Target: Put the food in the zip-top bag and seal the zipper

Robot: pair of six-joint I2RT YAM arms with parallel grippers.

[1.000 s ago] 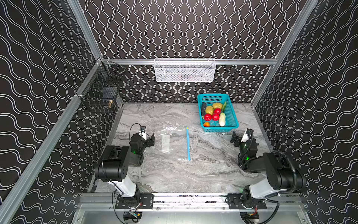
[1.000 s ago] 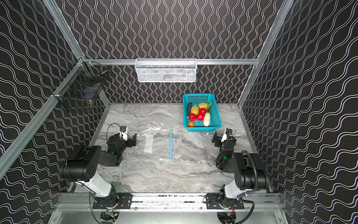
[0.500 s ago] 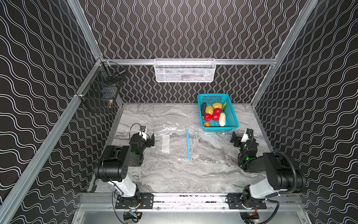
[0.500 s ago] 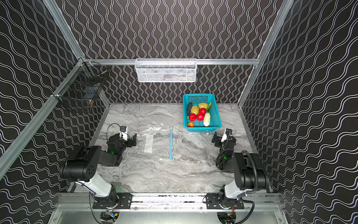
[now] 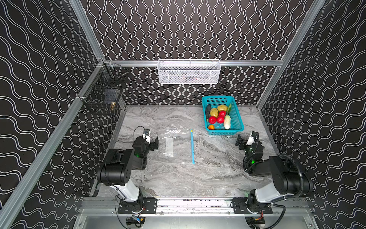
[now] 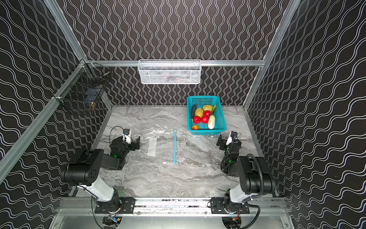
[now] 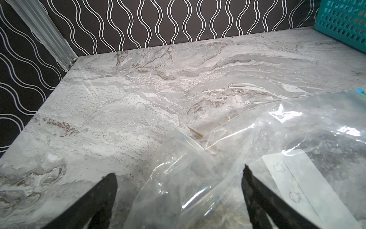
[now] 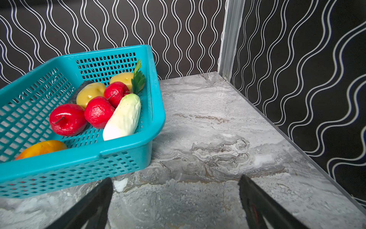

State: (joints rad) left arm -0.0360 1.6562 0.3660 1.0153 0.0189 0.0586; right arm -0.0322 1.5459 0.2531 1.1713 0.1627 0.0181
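The zip-top bag [image 5: 174, 144] [image 6: 158, 144] lies flat on the marble table, left of centre. Its zipper [image 5: 192, 146] [image 6: 174, 146] runs along the bag's right edge. The food [image 5: 217, 117] sits in a teal basket [image 5: 238, 119]: red apples [image 8: 67, 119], a white-green radish [image 8: 122, 117], potatoes [image 8: 90, 94], an orange piece [image 8: 41, 148]. My left gripper [image 5: 153, 143] [image 7: 178, 172] is open at the bag's left edge, with crumpled plastic lying between its fingers. My right gripper [image 5: 240, 141] [image 8: 175, 178] is open and empty over bare table, just in front of the basket.
A white mesh basket [image 5: 189, 72] hangs on the back wall and a black wire basket [image 5: 105, 93] on the left wall. Patterned walls enclose the table on three sides. A metal rail [image 5: 188, 202] runs along the front.
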